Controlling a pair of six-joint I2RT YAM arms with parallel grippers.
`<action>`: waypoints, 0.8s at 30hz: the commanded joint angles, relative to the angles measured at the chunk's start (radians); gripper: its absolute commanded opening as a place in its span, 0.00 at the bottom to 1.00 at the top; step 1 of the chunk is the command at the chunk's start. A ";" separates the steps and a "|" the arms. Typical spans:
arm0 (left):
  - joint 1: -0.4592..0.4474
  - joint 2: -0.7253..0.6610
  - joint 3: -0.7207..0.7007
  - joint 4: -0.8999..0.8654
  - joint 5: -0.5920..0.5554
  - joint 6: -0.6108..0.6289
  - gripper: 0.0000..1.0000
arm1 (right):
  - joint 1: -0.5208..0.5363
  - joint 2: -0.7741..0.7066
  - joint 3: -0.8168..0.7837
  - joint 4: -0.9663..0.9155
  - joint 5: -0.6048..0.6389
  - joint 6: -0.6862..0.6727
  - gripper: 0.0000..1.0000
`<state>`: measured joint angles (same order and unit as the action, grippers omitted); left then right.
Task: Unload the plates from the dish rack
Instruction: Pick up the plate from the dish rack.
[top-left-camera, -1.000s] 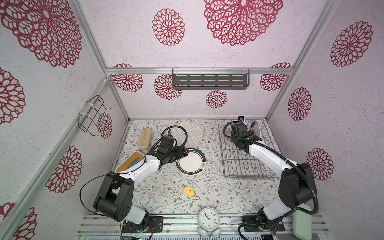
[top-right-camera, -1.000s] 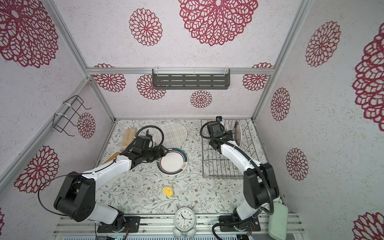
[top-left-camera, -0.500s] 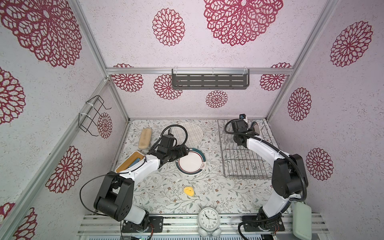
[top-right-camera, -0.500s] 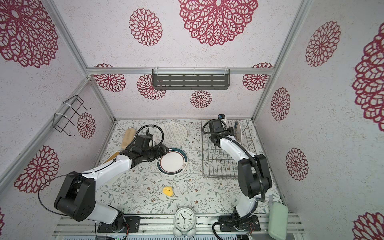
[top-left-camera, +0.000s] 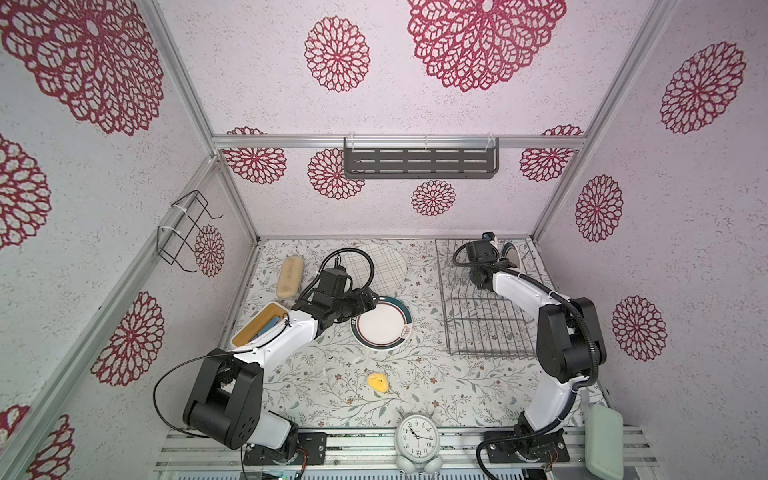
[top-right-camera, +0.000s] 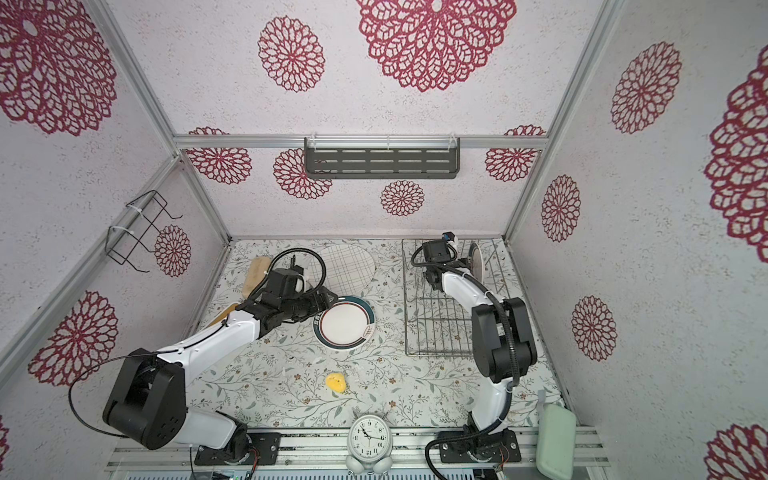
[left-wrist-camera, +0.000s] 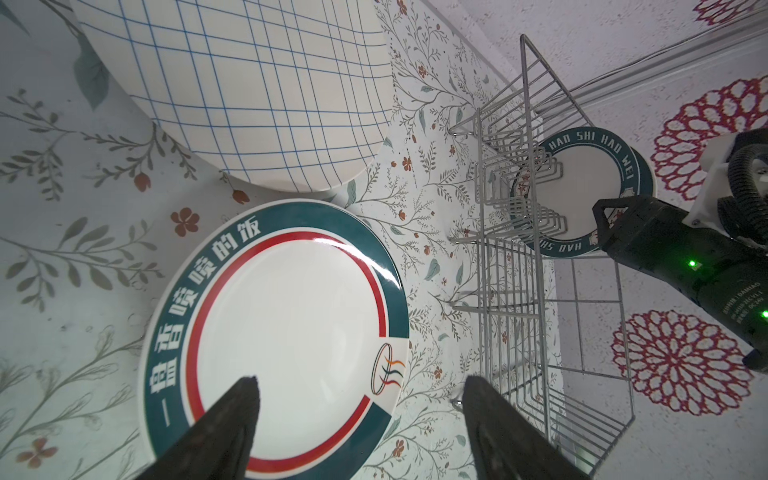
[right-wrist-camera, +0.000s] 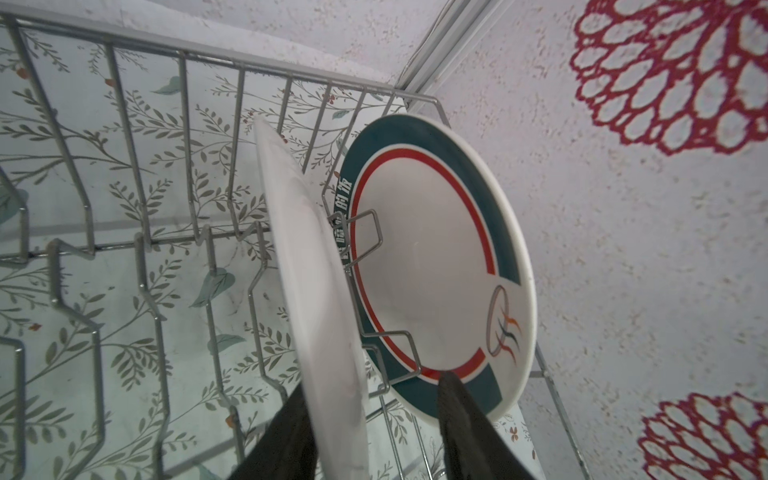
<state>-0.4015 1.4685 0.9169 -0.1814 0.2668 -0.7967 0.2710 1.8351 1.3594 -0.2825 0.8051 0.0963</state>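
My right gripper (right-wrist-camera: 374, 384) straddles the left upright plate (right-wrist-camera: 316, 291) in the dish rack (top-left-camera: 488, 320), unclamped, set for an edge lift; left gripper (left-wrist-camera: 360, 380) hangs released over the flat plate (left-wrist-camera: 291, 324).

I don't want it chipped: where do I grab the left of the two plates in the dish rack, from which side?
Pinch the left plate at its top rim, from above, finger on each face: it stands on edge, top rim clear.

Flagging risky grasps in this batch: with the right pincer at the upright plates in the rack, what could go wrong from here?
The right pincer straddles only the rim of the nearer plate; lifted, it might pivot or slip. One finger sits between it and the rear plate, which it may knock.
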 joint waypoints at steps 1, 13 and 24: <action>-0.004 -0.025 -0.001 -0.007 -0.005 0.005 0.81 | -0.010 0.004 0.026 0.001 -0.009 -0.002 0.45; -0.005 -0.041 -0.006 -0.015 -0.007 0.005 0.81 | -0.012 0.021 0.027 -0.001 -0.023 0.016 0.32; -0.005 -0.056 -0.013 -0.026 -0.017 0.010 0.81 | -0.013 0.012 0.028 -0.012 -0.038 0.016 0.24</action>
<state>-0.4015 1.4334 0.9161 -0.2012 0.2550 -0.7967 0.2642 1.8599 1.3594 -0.2840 0.7631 0.0978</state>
